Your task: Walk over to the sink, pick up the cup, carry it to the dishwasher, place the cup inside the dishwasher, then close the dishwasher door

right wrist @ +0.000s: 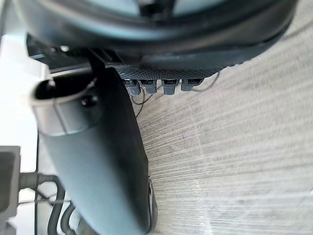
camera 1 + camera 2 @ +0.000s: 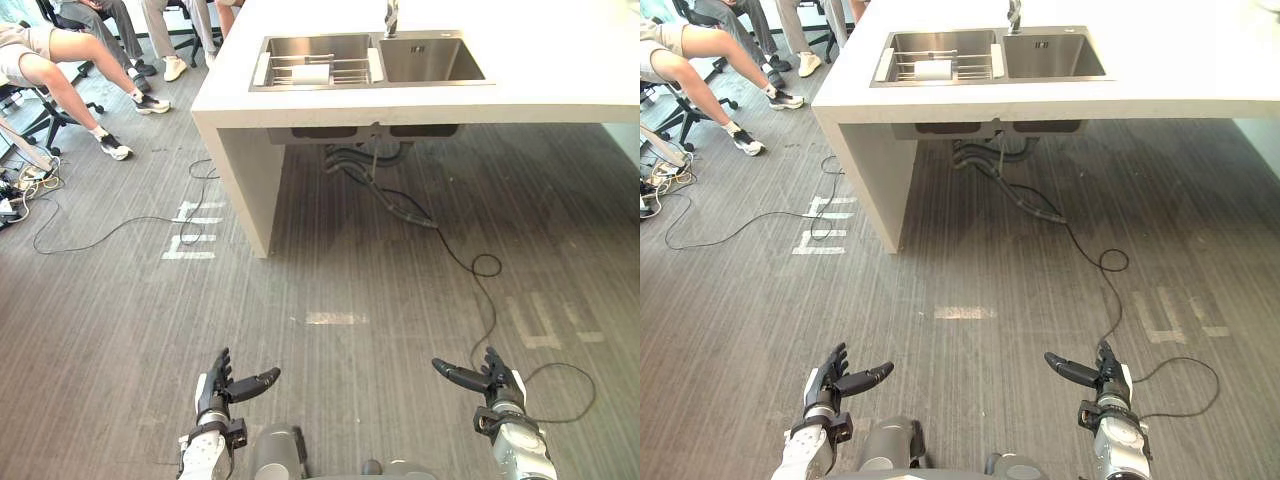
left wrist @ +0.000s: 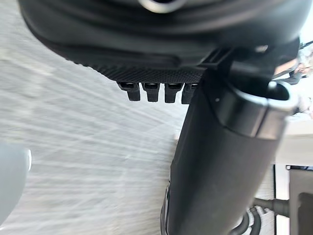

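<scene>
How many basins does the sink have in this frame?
2. The left basin holds a wire rack with a white cup lying on it. The right basin adjoins it, just below the faucet.

You see a brushed stainless-steel double sink [image 2: 430, 62] set in a smooth, matt white surface [image 2: 545, 75]; the grey floor [image 2: 350, 265] looks finely grained.

The small white cylindrical cup [image 2: 315, 72] appears to lie on its side on a wire rack [image 2: 345, 68] across the left basin of the stainless-steel double sink [image 2: 432, 62], set into a white counter [image 2: 560, 60].
</scene>
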`<state>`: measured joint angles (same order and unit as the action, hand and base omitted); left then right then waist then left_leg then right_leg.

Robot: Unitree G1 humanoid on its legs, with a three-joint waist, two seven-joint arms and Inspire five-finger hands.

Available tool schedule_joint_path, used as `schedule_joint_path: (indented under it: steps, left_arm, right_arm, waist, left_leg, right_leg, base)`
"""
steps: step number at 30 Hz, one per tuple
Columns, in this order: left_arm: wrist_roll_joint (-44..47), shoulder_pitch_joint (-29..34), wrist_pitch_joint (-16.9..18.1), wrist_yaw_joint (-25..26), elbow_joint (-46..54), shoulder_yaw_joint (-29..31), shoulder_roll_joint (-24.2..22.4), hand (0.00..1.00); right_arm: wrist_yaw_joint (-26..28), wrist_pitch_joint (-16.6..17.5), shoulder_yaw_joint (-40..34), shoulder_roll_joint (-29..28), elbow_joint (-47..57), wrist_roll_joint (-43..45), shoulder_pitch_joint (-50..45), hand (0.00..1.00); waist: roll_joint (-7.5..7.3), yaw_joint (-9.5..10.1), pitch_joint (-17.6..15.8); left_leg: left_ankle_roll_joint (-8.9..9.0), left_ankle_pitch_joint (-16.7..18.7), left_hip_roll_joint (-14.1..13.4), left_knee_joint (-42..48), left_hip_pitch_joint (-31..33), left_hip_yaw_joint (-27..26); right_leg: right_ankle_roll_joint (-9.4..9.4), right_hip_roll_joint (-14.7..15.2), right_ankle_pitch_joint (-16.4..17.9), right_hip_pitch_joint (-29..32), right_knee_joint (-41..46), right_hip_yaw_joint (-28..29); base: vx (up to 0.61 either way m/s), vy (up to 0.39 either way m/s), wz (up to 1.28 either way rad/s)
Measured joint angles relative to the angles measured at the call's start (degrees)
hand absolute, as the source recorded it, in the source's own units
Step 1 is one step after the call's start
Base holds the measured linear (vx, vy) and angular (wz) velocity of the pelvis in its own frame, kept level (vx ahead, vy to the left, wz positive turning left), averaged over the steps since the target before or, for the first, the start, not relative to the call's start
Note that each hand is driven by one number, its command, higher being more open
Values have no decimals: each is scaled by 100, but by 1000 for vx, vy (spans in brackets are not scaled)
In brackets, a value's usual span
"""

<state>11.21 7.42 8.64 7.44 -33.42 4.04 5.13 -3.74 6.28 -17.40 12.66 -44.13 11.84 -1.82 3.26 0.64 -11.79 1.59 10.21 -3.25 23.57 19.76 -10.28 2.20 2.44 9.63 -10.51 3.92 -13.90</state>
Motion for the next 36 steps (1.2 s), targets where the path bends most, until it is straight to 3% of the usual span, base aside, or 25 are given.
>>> schedule_joint_path:
  steps: [1,2,4,5,6,7,8,10,11,13,16,18,19,20,23,24,25,26,28,30,32,33,34,35,36]
  left_arm:
    - [0,19,30,31,65,3,-15,100]
    - [0,33,38,63,65,13,-11,100]
    - [1,-75,34,129,37,107,5,100]
    - [1,-112,33,123,6,99,-17,100]
    - [0,-131,13,121,-35,82,-51,100]
    - [2,-90,-19,121,-90,43,-26,100]
    - [3,-50,-39,122,-93,37,-12,100]
    - [3,116,-50,130,-90,-17,62,100]
    - [5,139,-49,133,-92,-14,102,100]
    - [12,61,-42,136,-92,-10,192,100]
    - [16,-12,-40,148,-94,19,211,100]
    - [11,0,-29,158,-91,14,242,100]
    - [5,21,-30,162,-97,4,241,100]
    - [8,26,-32,177,-124,0,180,100]
    - [6,77,-25,239,-63,87,75,100]
    - [6,63,-31,239,72,88,7,100]
    - [7,133,-33,241,366,87,-72,100]
    - [6,183,-32,242,528,86,-110,100]
    - [3,276,-31,275,1178,86,-133,100]
    - [-7,274,-27,363,1715,89,-138,100]
    - [-45,265,-21,448,2277,137,-149,100]
    - [-223,261,9,535,2605,167,-200,100]
    - [-353,252,39,612,2824,186,-250,100]
    - [-510,258,66,688,3132,222,-351,100]
    - [-615,269,76,759,3308,224,-399,100]
  right_arm:
    - [-30,-2,-6,20,-13,-2,-32,100]
    - [-46,-11,18,7,-34,-2,-58,100]
    - [-37,-42,105,-118,-53,-20,-56,100]
    - [-42,-52,100,-116,-66,-20,-41,100]
    - [-29,-71,96,-136,-137,-26,-42,100]
    - [-6,-77,106,-190,-206,-35,-44,100]
    - [5,-83,139,-207,-255,-54,-58,100]
    - [55,-133,256,-247,-301,-92,-158,100]
    - [84,-133,298,-265,-301,-99,-171,100]
    - [124,-133,323,-267,-303,-196,-115,100]
    - [130,-127,324,-248,-336,-198,-22,100]
    - [126,-122,326,-249,-336,-199,-48,100]
    - [114,-119,324,-232,-340,-198,-114,100]
    - [110,-123,322,-171,-369,-198,-126,100]
    - [118,-125,319,-143,-338,-197,-38,100]
    - [111,-126,318,-149,-310,-196,-77,100]
    - [109,-126,328,-183,-220,-185,-249,100]
    - [105,-121,345,-197,-169,-176,-348,100]
    - [68,-90,433,-238,-102,-167,-459,100]
    - [51,-41,425,-240,24,-146,-449,100]
    - [23,-21,420,-249,24,-119,-414,100]
    - [14,-20,410,-237,27,-120,-409,100]
    - [8,-16,385,-218,30,-120,-403,100]
    - [3,-10,353,-184,31,-123,-437,100]
    - [2,-2,332,-163,25,-131,-473,100]
  waist:
    - [135,12,52]
    - [154,22,80]
    - [-132,18,136]
    - [-140,17,131]
    - [-140,1,131]
    - [-186,3,108]
    - [-207,-5,97]
    - [-204,-57,100]
    - [-201,-78,108]
    - [-195,-187,109]
    - [-141,-178,77]
    - [-204,-191,105]
    - [-261,-249,130]
    - [-179,-276,156]
    - [30,-243,247]
    - [90,-260,224]
    - [152,-254,181]
    - [170,-233,163]
    - [136,-118,132]
    - [103,-54,114]
    - [47,11,79]
    - [15,28,59]
    - [21,39,62]
    - [131,47,113]
    - [253,82,150]
  left_leg:
    - [-114,-860,30,-785,18,163]
    - [-361,-1302,23,-720,-14,232]
    - [-667,-701,395,-221,105,137]
    - [-713,-589,447,-160,107,125]
    - [-759,-425,514,-199,-45,78]
    - [-773,-329,627,-383,-407,36]
    - [-789,-271,679,-478,-613,28]
    - [-861,-132,748,-782,-1364,45]
    - [-869,-99,756,-921,-1634,99]
    - [-838,-82,724,-1191,-2012,314]
    - [-489,120,484,-1240,-2445,414]
    - [-195,295,393,-1305,-2756,501]
    - [-84,413,407,-1307,-2871,576]
    - [-95,470,357,-1304,-2943,661]
    - [109,598,8,-709,-2691,778]
    - [132,601,-138,132,-2351,916]
    - [273,428,-347,1290,-1968,949]
    - [276,366,-468,1843,-1799,922]
    - [76,491,-845,3068,-1208,513]
    - [33,606,-842,2896,-769,384]
    - [15,681,-577,2075,-568,314]
    - [30,654,-282,1266,-520,337]
    - [55,470,-76,568,-496,399]
    - [33,-245,92,-503,-530,546]
    - [-64,-1038,53,-879,-589,613]
  right_leg:
    - [-232,-69,145,-148,-38,37]
    - [-339,-70,240,-246,-35,79]
    - [-534,339,511,-264,275,147]
    - [-575,419,560,-146,578,199]
    - [-650,586,592,230,1503,348]
    - [-911,805,493,663,2783,525]
    - [-986,879,462,834,3361,613]
    - [-877,1079,523,1318,4735,419]
    - [-786,1098,589,1495,4890,234]
    - [-621,1002,749,1976,4546,-125]
    - [-541,643,716,2469,3048,-230]
    - [-498,365,-81,2578,1613,29]
    - [-380,324,-995,2549,1551,206]
    - [-163,264,-937,2580,1748,180]
    - [-56,33,-525,2567,1818,98]
    - [-31,-93,-463,2274,1565,-40]
    - [36,-245,-445,1816,1219,-173]
    - [87,-316,-434,1552,1055,-235]
    - [220,-457,-361,919,649,-245]
    - [234,-420,-354,711,446,-182]
    - [230,-255,-355,537,332,-131]
    - [225,-93,-346,420,239,-112]
    - [138,25,-294,363,203,-88]
    - [-79,59,-160,306,228,-60]
    - [-228,-14,-61,252,246,-23]
  base:
    - [466,220,-12]
    - [483,231,-7]
    - [477,205,7]
    - [459,212,1]
    - [461,253,-7]
    - [457,249,-10]
    - [470,212,-6]
    - [492,155,-1]
    - [471,104,21]
    - [462,31,39]
    - [427,-81,18]
    - [434,-187,43]
    - [343,-168,49]
    - [426,-234,25]
    - [391,-273,-1]
    - [368,-271,44]
    - [372,-247,50]
    - [367,-183,33]
    - [326,-142,6]
    - [320,-54,-10]
    - [343,64,-10]
    - [248,109,-2]
    - [369,189,-2]
    - [249,155,-5]
    - [394,243,-8]
